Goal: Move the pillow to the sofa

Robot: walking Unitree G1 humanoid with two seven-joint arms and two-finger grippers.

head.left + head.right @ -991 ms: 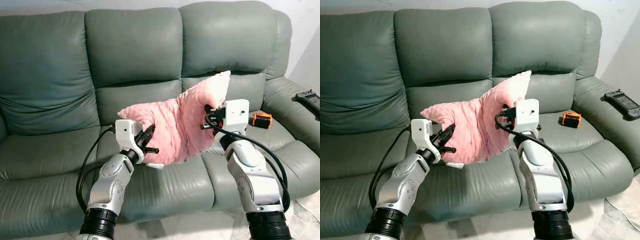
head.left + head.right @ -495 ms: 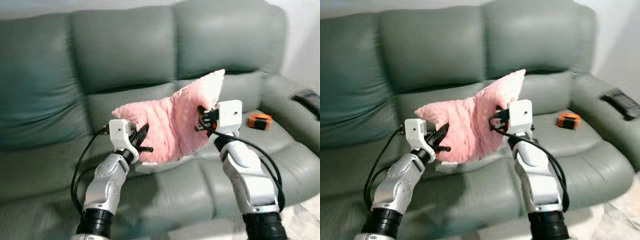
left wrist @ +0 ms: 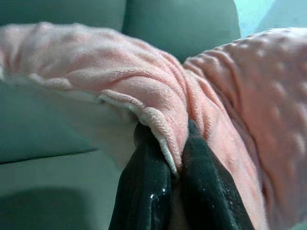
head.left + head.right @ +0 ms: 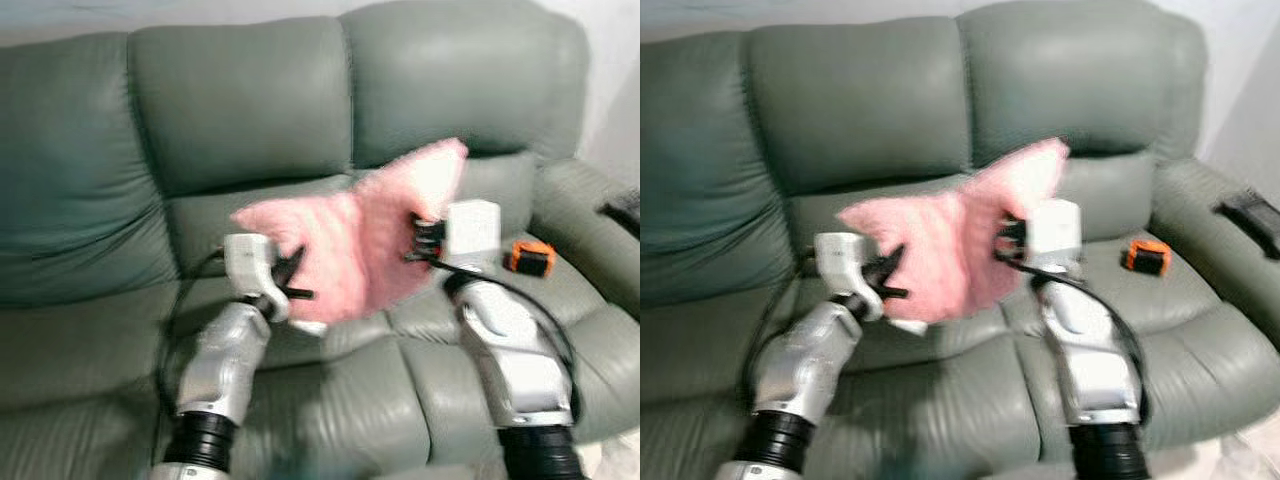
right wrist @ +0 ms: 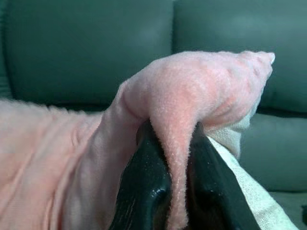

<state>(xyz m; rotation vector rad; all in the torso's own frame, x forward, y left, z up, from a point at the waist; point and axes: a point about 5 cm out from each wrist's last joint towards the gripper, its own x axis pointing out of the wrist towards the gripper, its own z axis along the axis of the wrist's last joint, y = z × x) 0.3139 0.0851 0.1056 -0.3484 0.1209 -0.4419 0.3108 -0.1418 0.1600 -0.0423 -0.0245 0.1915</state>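
Head views blurred. Pink pillow point(image 4: 370, 235) hangs mid-frame between both hands, held up off the seat in front of the green sofa point(image 4: 250, 110), sagging in the middle, one corner poking up toward the right backrest. Left hand point(image 3: 168, 165) clamped tight on a fold of the pillow's edge at center-left; fingers point(image 3: 144, 191) pinch the fleece with almost no gap. Right hand point(image 5: 169, 158) likewise closed on a bunched pink fold at center-right. Small orange-black object point(image 4: 530, 258) lies on the right seat cushion; dark device point(image 4: 1252, 215) sits on the right armrest.
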